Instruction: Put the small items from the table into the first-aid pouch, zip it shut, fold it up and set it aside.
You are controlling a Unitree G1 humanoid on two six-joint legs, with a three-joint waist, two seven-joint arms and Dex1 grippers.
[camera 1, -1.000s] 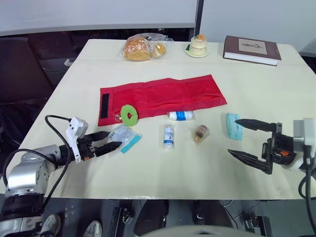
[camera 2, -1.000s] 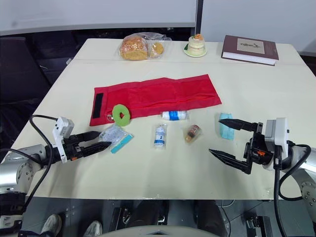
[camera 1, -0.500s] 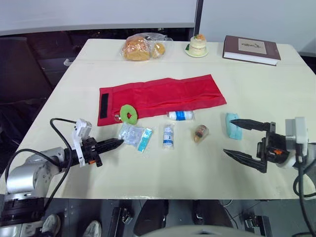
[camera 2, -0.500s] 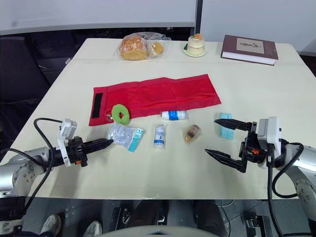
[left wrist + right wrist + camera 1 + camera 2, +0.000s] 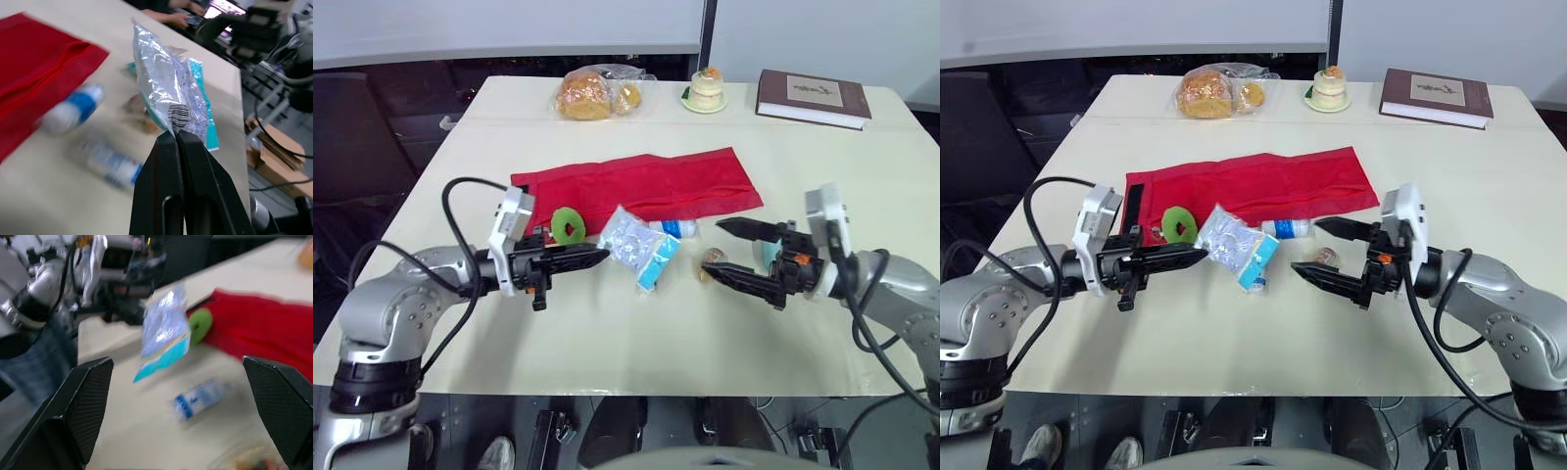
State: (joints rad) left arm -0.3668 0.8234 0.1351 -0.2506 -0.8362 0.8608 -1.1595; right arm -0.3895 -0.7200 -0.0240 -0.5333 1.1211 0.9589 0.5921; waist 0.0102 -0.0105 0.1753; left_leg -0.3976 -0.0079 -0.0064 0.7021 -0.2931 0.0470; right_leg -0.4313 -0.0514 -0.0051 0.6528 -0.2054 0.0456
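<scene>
Leaves bare bench [image 5: 626, 338] along near edge. Pinches packet [image 5: 638, 247] aloft with left tool [image 5: 605, 253], near wide-spread right tool [image 5: 713, 246].

The raised plastic packet [image 5: 639, 245] covers most of one small bottle [image 5: 1255, 283] from us, and the right gripper [image 5: 713, 246] hides much of the teal pack [image 5: 764, 253] behind it. In the left wrist view the other bottle [image 5: 70, 108] and the small wrapped thing [image 5: 138, 106] blur, so we cannot read their labels. The title on the book [image 5: 813, 98] is too small to read.
</scene>
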